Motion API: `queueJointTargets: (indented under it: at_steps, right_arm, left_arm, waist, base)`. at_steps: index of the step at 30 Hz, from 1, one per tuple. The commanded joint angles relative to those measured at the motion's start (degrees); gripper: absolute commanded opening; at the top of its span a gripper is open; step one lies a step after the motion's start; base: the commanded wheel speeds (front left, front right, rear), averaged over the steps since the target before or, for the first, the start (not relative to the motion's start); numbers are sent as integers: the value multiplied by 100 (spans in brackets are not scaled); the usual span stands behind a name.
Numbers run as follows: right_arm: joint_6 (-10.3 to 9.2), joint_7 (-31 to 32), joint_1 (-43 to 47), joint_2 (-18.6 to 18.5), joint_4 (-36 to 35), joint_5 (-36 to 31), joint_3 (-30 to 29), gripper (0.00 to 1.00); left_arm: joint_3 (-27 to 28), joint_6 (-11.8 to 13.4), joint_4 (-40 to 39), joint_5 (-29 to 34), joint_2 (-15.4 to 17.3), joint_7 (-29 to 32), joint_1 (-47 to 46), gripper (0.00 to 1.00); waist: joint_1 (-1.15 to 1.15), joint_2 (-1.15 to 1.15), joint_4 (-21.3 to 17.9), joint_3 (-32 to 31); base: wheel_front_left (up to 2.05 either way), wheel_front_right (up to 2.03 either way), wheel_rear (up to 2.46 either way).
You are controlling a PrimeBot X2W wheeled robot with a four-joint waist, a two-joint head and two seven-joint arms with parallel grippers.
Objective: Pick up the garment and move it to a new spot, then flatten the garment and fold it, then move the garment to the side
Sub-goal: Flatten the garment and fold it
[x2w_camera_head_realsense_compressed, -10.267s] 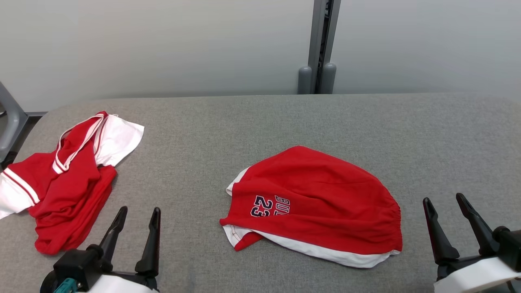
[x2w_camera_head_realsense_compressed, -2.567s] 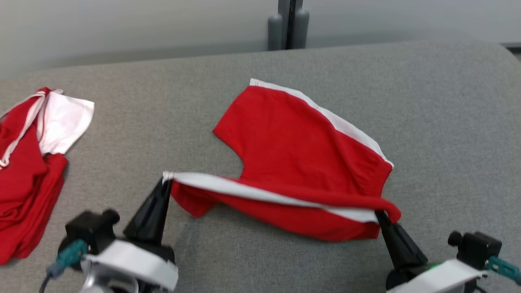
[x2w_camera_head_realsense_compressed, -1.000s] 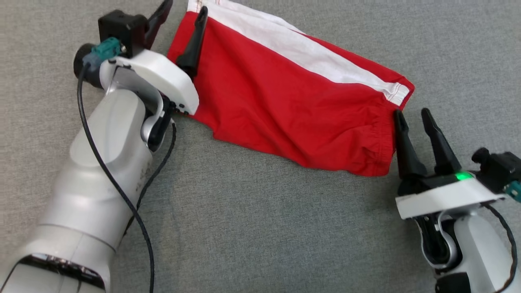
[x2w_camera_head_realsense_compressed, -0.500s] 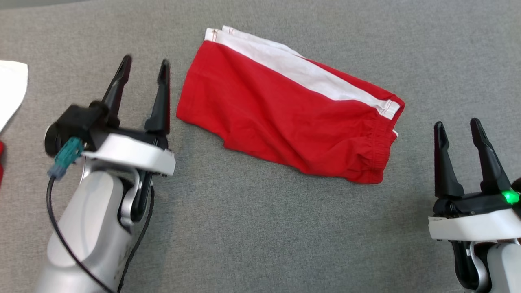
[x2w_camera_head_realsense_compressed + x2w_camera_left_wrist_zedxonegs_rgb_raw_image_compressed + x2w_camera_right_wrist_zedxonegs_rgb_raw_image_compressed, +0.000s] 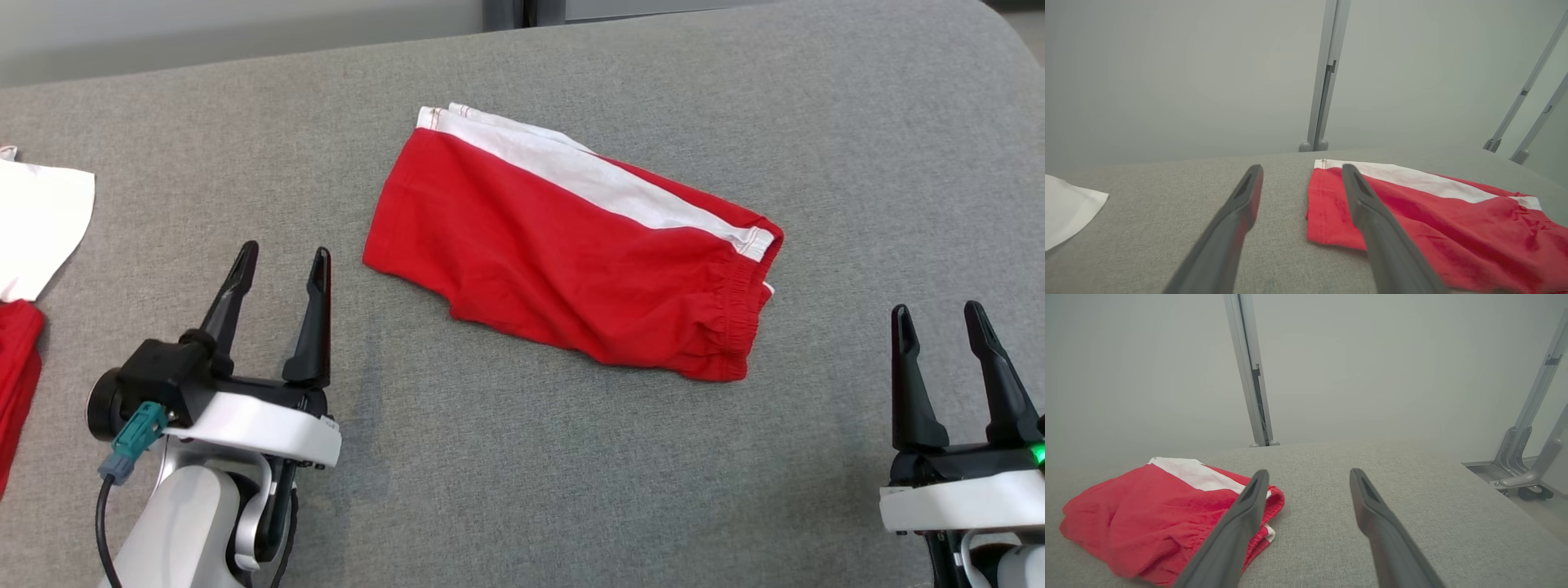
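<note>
The garment, a pair of red shorts (image 5: 563, 253) with a white side stripe, lies folded in half on the grey table, waistband toward the right. My left gripper (image 5: 282, 257) stands open to the left of its leg hem, apart from it. My right gripper (image 5: 939, 314) stands open to the lower right of the waistband, empty. In the left wrist view the shorts (image 5: 1433, 212) lie to the right of my left gripper (image 5: 1302, 169). In the right wrist view the shorts (image 5: 1159, 510) lie to the left of my right gripper (image 5: 1308, 473).
A second red and white garment (image 5: 33, 220) lies at the table's left edge. The grey table (image 5: 522, 457) ends at a rounded far-right corner, and a grey post (image 5: 1325, 77) stands behind it. Metal frame legs (image 5: 1527, 453) stand off the table's right side.
Both grippers have drawn back toward me from the folded shorts, staying open. The head camera has tilted up, so the table's far edge shows again.
</note>
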Motion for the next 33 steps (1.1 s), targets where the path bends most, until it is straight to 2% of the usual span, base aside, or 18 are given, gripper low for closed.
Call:
queueJointTargets:
  at_steps: [1,18,26,33]
  right_arm:
    - [0,19,56,0,-47,-48,-26,100]
    - [0,124,100,59,-96,-22,-28,100]
    - [-1,159,-94,69,-126,8,32,100]
    - [-1,95,-217,77,-52,40,128,100]
  left_arm:
    - [24,46,-49,-21,63,19,65,100]
    - [-25,107,-209,-77,117,152,-4,100]
    - [-296,-229,-72,-84,64,600,-954,100]
    - [-554,-636,844,-319,-96,1192,-1653,100]
  waist:
    - [0,0,-23,-15]
    - [0,0,-21,50]
    - [0,0,-24,355]
    - [0,0,-159,576]
  base:
    - [0,0,0]
    - [0,0,0]
    - [0,0,0]
    - [0,0,0]
